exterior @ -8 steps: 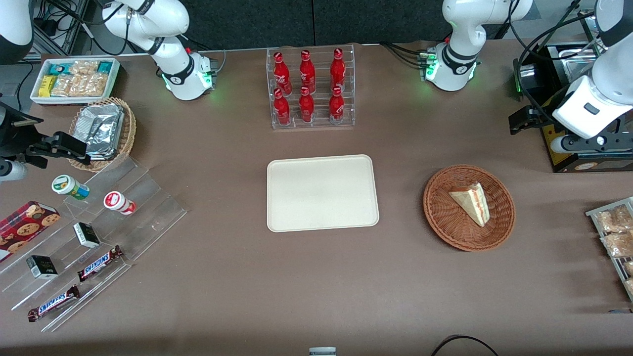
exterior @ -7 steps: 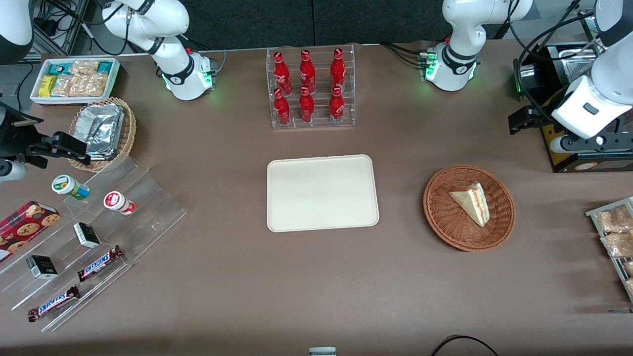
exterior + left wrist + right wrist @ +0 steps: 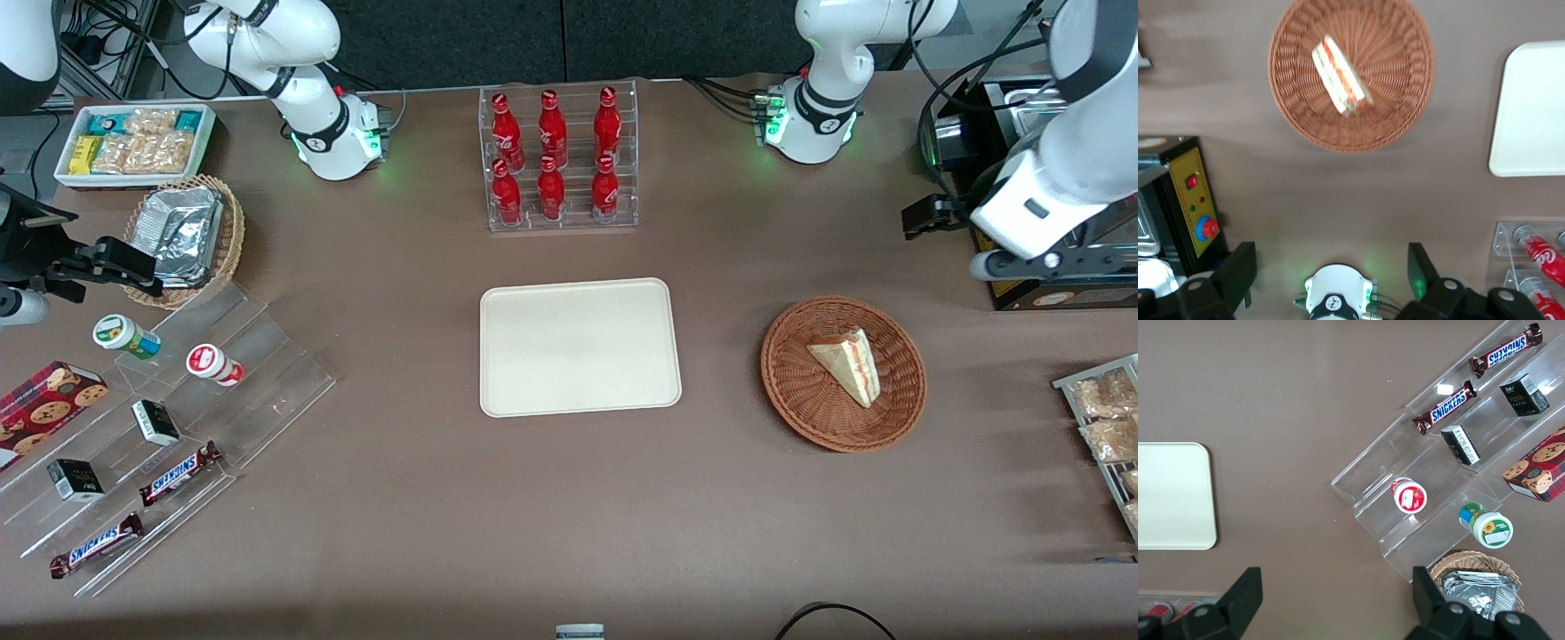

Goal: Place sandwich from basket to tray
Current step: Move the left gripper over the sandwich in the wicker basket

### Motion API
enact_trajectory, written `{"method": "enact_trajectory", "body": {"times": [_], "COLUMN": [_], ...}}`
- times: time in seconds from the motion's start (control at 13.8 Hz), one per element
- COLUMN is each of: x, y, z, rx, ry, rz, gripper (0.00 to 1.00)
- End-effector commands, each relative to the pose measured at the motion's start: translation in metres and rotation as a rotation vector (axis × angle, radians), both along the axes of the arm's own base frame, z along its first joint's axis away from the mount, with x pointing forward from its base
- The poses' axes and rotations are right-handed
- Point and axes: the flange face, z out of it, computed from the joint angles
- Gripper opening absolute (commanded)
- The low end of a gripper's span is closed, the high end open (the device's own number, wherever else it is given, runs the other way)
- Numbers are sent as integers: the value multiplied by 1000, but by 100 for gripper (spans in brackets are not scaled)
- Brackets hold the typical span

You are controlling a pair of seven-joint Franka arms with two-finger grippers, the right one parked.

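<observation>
Wicker basket (image 3: 843, 373) holds sandwich (image 3: 846, 364); spread end effector (image 3: 1331, 267) hovers apart, above.

Worktop (image 3: 427, 524) layout as we record it: sandwich (image 3: 847, 363) in basket (image 3: 800, 404); tray (image 3: 580, 347) beside the basket, toward the parked arm's end; bottle rack (image 3: 558, 160) farther from the front camera than the tray; gripper (image 3: 1331, 273), fingers (image 3: 1238, 270) spread, above the worktop near the basket.

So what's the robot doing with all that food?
It wants to move the sandwich from the basket onto the tray. The sandwich lies in the basket, untouched, and the tray has nothing on it. The gripper is open, up in the air, farther from the front camera than the basket and toward the working arm's end of the table.
</observation>
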Motion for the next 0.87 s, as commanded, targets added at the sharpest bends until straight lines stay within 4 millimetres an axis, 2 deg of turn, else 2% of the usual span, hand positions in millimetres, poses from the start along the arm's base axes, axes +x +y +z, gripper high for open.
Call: {"method": "enact_trajectory", "body": {"times": [0.0, 0.36, 0.51, 0.8], "x": [-10, -6, -5, 4], "y": [1, 6, 12, 11], "z": [-40, -124, -145, -179], "rx": [25, 53, 53, 54], "ry": [6, -120, -175, -244], "rz": [7, 212, 292, 440], "gripper": [100, 100, 100, 100]}}
